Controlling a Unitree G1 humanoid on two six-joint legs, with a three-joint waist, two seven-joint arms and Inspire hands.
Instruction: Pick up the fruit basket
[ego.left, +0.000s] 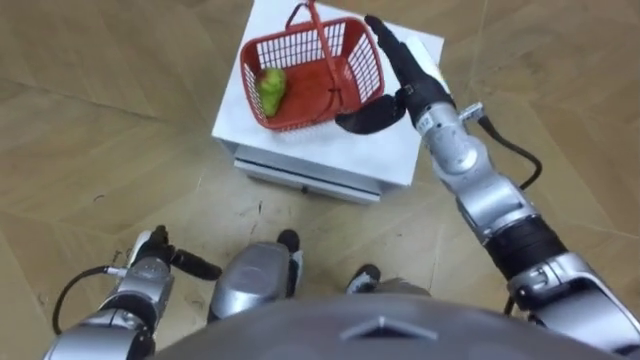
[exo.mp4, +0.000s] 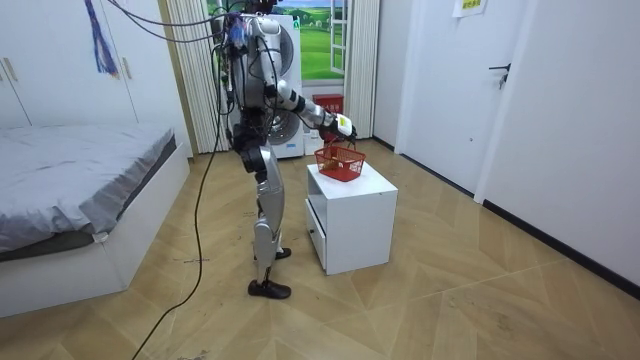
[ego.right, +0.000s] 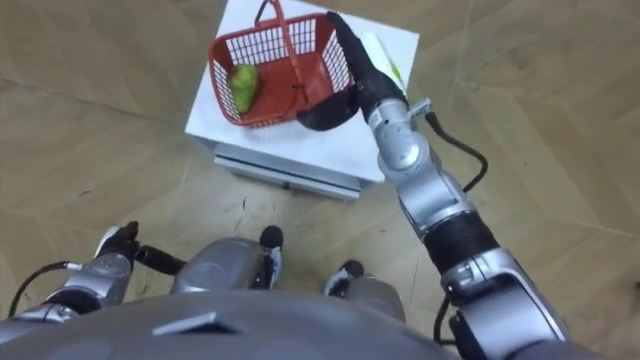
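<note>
Your left hand (ego.left: 150, 255) hangs low at the robot's side, well apart from the work; it is open and empty. Left of your right hand, a green fruit (ego.left: 271, 88) lies in the left end of the red basket (ego.left: 310, 95), which stands on the white cabinet (ego.left: 330, 150) with its handle (ego.left: 321, 42) up. Your right hand (ego.left: 400, 82) is released: its straight fingers (ego.left: 383, 38) lie along the basket's right wall, and its thumb (ego.left: 365, 118) is spread toward the near corner, grasping nothing.
</note>
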